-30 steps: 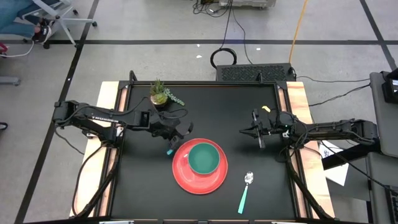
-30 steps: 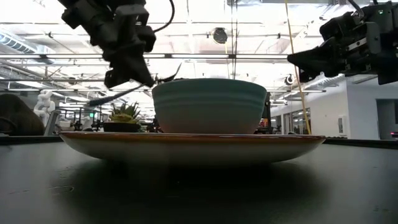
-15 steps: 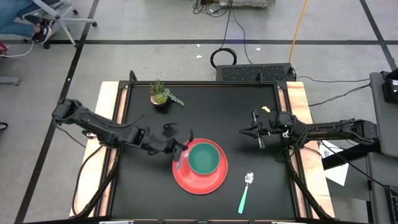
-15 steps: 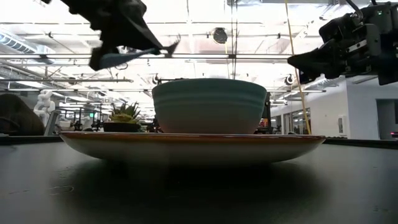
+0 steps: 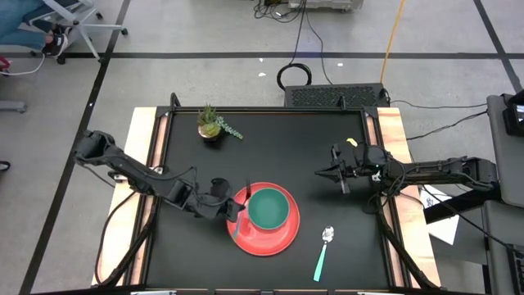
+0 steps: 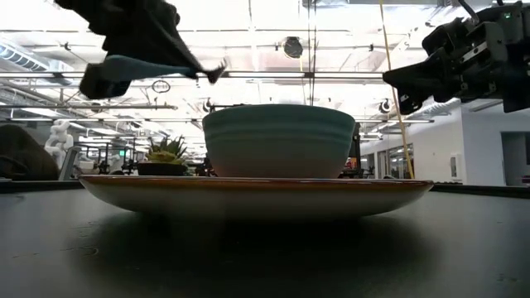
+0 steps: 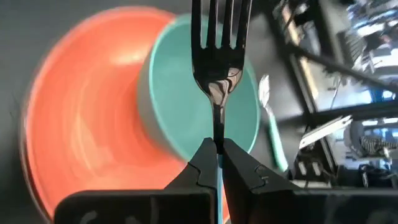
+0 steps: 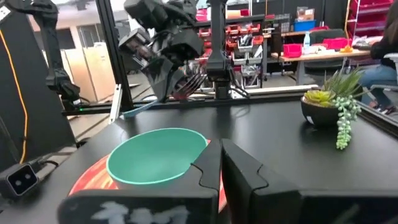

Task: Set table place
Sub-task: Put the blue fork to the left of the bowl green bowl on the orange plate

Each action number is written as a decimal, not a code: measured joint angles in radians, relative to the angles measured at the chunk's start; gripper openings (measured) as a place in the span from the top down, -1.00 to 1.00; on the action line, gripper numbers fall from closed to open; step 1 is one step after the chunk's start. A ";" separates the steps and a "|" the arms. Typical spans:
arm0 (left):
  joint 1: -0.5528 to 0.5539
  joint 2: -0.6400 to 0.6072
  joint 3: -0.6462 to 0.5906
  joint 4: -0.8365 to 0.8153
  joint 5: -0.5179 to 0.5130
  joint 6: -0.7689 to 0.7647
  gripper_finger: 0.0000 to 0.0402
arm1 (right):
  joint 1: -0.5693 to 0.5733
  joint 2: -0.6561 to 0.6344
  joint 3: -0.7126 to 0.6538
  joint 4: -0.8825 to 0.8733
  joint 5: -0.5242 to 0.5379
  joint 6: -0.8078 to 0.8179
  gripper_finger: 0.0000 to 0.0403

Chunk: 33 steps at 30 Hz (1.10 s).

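While the right gripper [image 5: 341, 175] is waiting shut beside the table's right edge, the left gripper [image 5: 235, 211] is clamping the teal-handled metal fork [image 7: 216, 59] above the round red plate [image 5: 270, 239], seemingly to lay it alongside.

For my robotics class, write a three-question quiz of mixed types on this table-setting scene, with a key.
1. True or false: the left gripper holds the fork above the table.
2. Where does the teal bowl sit? A) on the red plate B) beside the potted plant C) on the wooden strip
3. Fill in: the spoon lies on the table on the plate's ____ side, as seen from above.

Key: 1 true. 2 A. 3 right; the right gripper, shut and empty, waits near the table's right edge.
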 joint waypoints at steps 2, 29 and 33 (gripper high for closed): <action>0.000 0.020 0.000 -0.007 0.023 -0.009 0.97 | 0.000 0.000 0.000 -0.013 0.000 0.004 0.98; 0.059 0.021 0.527 -0.693 -0.255 0.390 0.97 | 0.000 0.000 0.000 -0.036 -0.003 0.078 0.98; 0.056 0.020 0.603 -0.928 -0.323 0.220 0.97 | 0.000 0.000 0.000 -0.046 -0.003 0.086 0.98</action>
